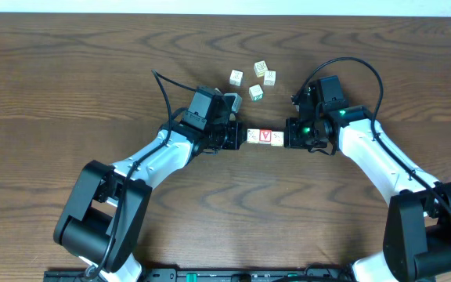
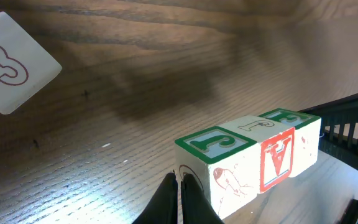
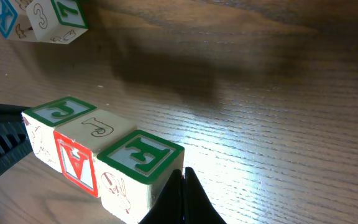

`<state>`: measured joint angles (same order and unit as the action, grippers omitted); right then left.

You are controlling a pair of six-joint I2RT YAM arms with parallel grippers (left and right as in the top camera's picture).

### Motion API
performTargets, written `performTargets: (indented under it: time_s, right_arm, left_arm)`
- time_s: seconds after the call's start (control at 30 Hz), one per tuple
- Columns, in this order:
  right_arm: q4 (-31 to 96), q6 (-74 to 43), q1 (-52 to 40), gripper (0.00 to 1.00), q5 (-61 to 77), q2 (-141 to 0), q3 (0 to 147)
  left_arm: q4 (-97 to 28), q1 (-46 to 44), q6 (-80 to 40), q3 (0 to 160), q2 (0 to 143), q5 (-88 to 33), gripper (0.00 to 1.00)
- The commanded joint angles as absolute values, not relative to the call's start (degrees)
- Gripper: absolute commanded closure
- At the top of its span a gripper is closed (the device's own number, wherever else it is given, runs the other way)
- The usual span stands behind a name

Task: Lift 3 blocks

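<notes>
Three blocks form a tight row between my two grippers: a pale block [image 1: 253, 136], a red-faced one [image 1: 265, 136] and another pale block [image 1: 277, 138]. My left gripper [image 1: 241, 136] is shut, its closed tips pressing the row's left end, a green-topped J block [image 2: 219, 165]. My right gripper [image 1: 286, 138] is also shut and presses the opposite end, a green-topped E block [image 3: 138, 168]. The red A block [image 2: 276, 158] is clamped in the middle. In both wrist views the row appears raised off the wood, its shadow falling farther back.
Several loose alphabet cubes lie behind the row, the nearest one [image 1: 255, 92] just above the gap between the arms. A pale cube marked 3 [image 2: 11, 62] shows at the left wrist view's top left. Dark wooden table [image 1: 69, 70] all around.
</notes>
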<state>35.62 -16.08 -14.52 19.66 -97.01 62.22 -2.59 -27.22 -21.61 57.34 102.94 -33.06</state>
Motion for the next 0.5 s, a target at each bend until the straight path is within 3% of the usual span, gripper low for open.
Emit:
performTargets:
  time_s: [0.0,0.47]
  right_arm:
    - [34.6,-15.2,-18.6,0.99,36.5,-97.0,63.0]
    - [34.7,-16.1,-18.6,0.99,36.8,-96.9,63.0]
  left_arm:
    - [-0.9,-31.6,-20.9,61.1,99.9,-44.0,0.93]
    - [-0.9,-31.6,-20.9,61.1,99.9,-44.0,0.93]
